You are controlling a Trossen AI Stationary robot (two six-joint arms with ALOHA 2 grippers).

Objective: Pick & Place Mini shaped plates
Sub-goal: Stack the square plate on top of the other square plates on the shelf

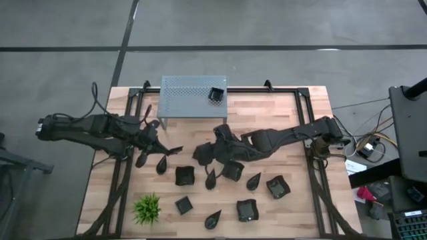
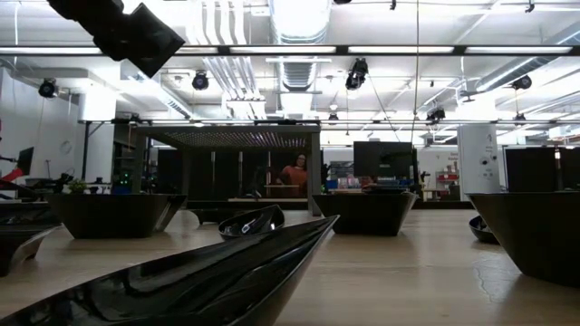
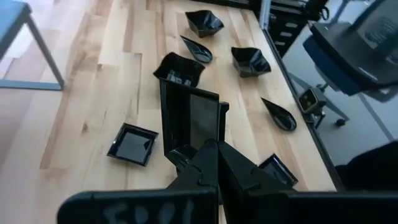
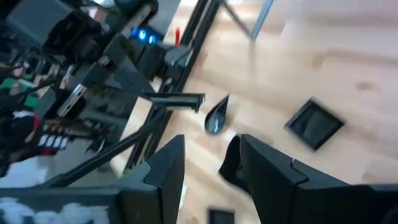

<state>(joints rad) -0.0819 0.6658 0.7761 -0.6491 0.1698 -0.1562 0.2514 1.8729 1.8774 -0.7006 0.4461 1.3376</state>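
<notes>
**A:** Mini shaped plates (image 1: pixel 245 211) lie scattered over the near half of the wooden counter (image 1: pixel 293 127), square ones and teardrop ones, with a small spiky green plant (image 1: pixel 147 208) at the near left corner.

**B:** And the arms?

**A:** Mid-counter, the left gripper (image 1: pixel 175 151) has its fingers clenched together with a dark square plate between them; a teardrop plate (image 1: pixel 162 166) lies just beside it. The right gripper (image 1: pixel 202 153) reaches in from the right toward the centre, fingers spread, with nothing between them.

**B:** Anything farther back?

**A:** A grey perforated stand (image 1: pixel 190 93) at the far edge, with one square plate (image 1: pixel 217 94) on its right end. Beyond the counter, a person (image 2: pixel 294 174) stands in the room.
</notes>
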